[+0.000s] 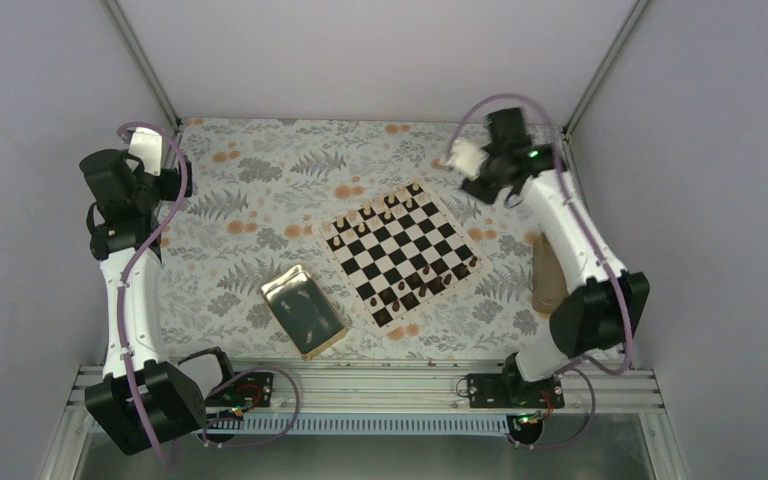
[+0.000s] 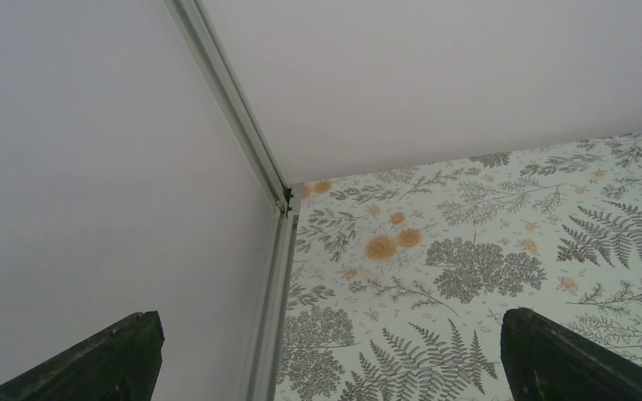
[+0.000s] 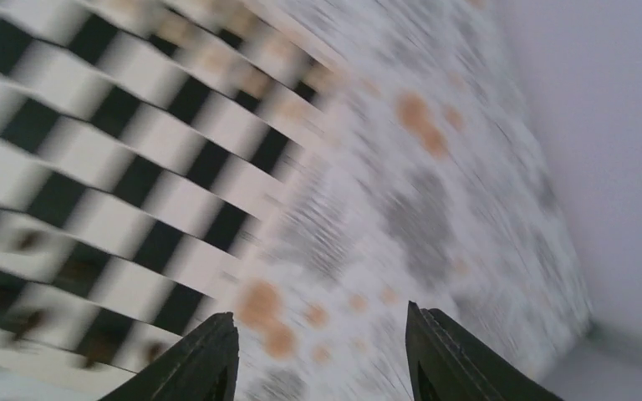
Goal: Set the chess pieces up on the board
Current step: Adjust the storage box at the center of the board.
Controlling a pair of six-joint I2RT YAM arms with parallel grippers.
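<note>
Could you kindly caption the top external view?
Left arm and right arm flank the board, chess pieces along two sides.

A robotics lab cell: white panels (image 1: 360,50) on aluminium posts (image 1: 143,60) box in a cloth-covered table (image 1: 260,170) with bolted-on arms (image 1: 580,235).

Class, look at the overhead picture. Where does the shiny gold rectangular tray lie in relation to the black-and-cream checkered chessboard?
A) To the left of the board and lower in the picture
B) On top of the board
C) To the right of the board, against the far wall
A: the overhead view shows the shiny gold rectangular tray left of the black-and-cream checkered chessboard and lower in the frame, not on it.
</note>
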